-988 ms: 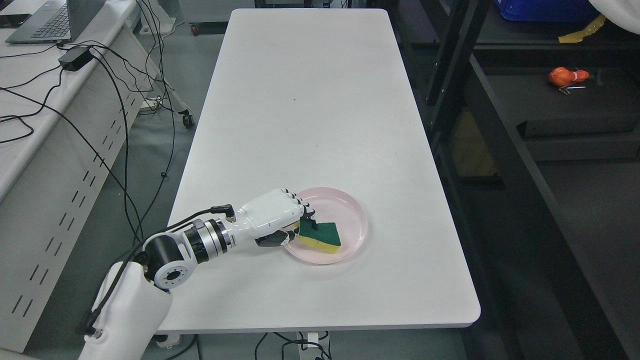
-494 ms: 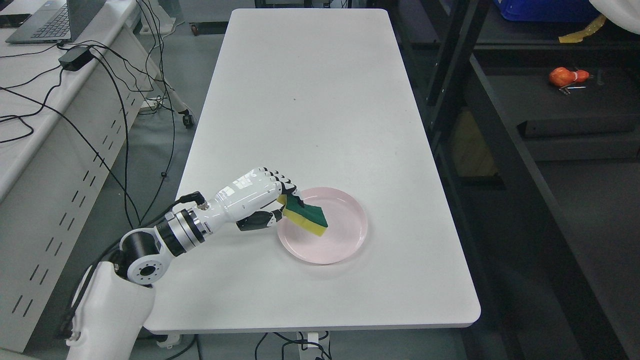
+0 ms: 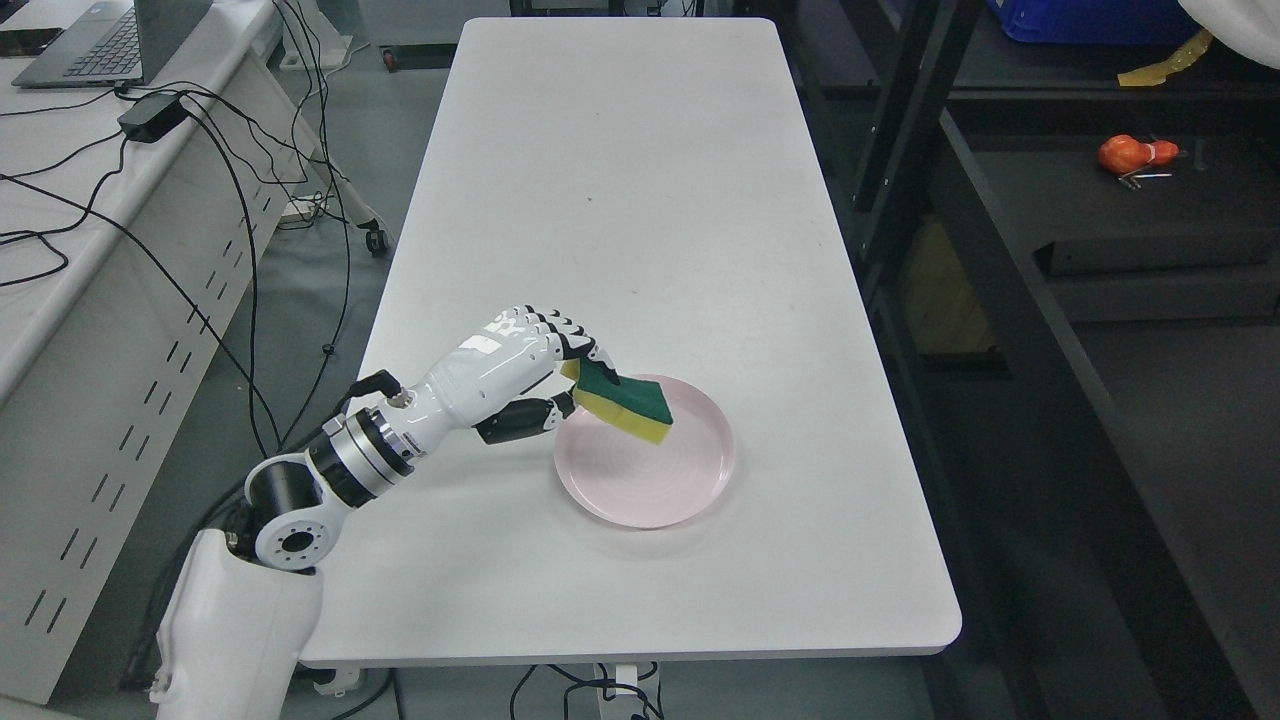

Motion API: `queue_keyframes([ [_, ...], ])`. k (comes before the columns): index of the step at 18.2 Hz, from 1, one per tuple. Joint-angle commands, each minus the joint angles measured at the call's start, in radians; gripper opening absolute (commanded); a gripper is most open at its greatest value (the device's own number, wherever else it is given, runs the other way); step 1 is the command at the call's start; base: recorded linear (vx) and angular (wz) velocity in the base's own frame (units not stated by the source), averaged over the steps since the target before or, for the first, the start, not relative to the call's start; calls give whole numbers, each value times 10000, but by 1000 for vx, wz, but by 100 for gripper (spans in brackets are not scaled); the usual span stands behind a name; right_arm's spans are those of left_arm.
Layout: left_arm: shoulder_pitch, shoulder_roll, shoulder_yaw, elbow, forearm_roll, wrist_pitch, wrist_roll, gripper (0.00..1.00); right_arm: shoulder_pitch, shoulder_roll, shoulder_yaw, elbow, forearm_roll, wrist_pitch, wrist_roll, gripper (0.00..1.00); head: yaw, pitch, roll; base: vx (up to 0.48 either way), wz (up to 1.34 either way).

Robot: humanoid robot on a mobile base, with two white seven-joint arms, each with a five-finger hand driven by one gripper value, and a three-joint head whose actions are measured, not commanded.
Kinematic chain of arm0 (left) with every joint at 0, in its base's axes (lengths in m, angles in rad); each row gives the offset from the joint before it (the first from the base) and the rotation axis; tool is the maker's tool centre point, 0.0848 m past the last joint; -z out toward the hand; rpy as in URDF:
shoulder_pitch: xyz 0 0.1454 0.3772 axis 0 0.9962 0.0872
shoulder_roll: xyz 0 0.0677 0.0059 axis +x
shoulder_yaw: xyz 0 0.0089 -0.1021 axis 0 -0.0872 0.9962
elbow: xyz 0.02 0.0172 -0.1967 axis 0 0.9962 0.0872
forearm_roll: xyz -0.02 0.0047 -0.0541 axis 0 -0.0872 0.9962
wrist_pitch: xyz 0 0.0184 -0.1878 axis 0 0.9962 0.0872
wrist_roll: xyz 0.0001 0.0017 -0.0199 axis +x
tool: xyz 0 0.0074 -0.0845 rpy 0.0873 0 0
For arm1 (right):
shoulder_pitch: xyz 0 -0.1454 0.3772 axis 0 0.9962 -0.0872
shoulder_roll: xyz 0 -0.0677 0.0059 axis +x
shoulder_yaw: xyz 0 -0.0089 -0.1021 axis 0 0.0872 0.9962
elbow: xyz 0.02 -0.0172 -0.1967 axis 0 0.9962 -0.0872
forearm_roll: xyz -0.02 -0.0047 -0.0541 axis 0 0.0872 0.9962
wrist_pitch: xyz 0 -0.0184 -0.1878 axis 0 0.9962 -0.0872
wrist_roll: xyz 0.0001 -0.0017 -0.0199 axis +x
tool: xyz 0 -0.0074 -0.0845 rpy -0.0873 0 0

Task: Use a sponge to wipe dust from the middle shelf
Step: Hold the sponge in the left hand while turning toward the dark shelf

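My left hand (image 3: pixel 575 385) is shut on a green and yellow sponge (image 3: pixel 628 406), gripping its left end. It holds the sponge in the air above the left part of a pink plate (image 3: pixel 680 480) on the white table (image 3: pixel 620 200). The green side faces up. A dark shelf unit (image 3: pixel 1090 250) stands to the right of the table. The right arm does not show.
An orange object (image 3: pixel 1135 153) lies on a shelf board at the right. A blue bin (image 3: pixel 1090 20) sits at the top right. A second table (image 3: pixel 60 260) with a laptop (image 3: pixel 100 40) and cables stands at the left.
My left hand has lifted the sponge off the plate and carried it up and a little away from me. The plate has stayed in place.
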Motion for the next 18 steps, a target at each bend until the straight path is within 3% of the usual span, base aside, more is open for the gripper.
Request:
queue_keyframes([
  [1,269,-614,590,-467,94,-3,-9,0,0,-175,-1,-174,0,5,-5,100,0,0,0,0,0],
  [18,683,-553,682,-283,63,-3,-9,0,0,-175,-1,-174,0,5,-5,100,0,0,0,-38,-92],
])
